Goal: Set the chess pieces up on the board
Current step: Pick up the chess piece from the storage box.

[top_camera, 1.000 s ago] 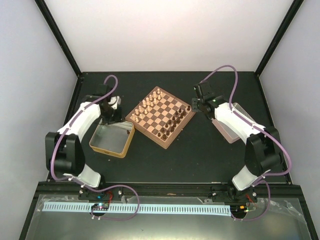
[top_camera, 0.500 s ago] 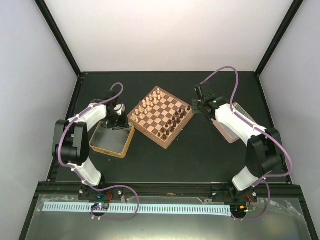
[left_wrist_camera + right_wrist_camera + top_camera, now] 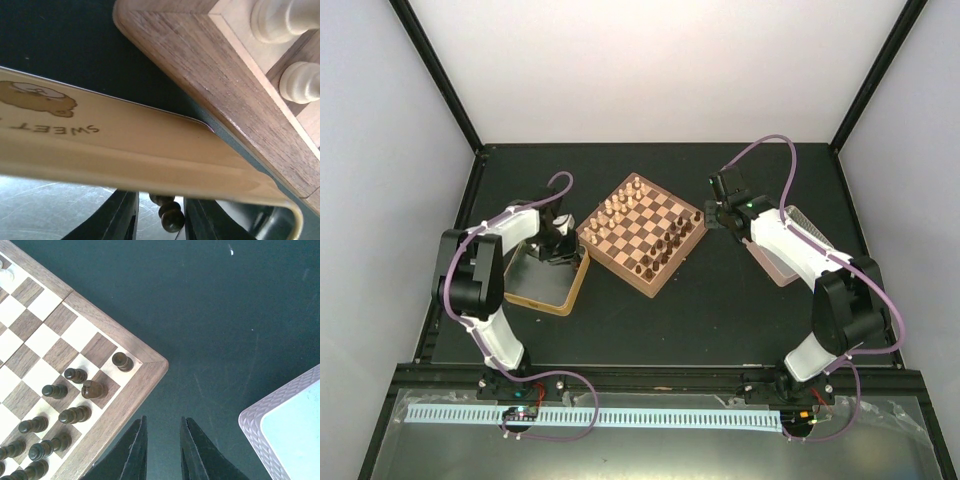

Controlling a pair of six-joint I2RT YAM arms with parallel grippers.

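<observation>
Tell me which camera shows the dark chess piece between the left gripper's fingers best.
Left wrist view: the dark chess piece shows close up inside the left gripper, below the tin rim. In the top view the left arm hides it; the right wrist view misses it.
</observation>
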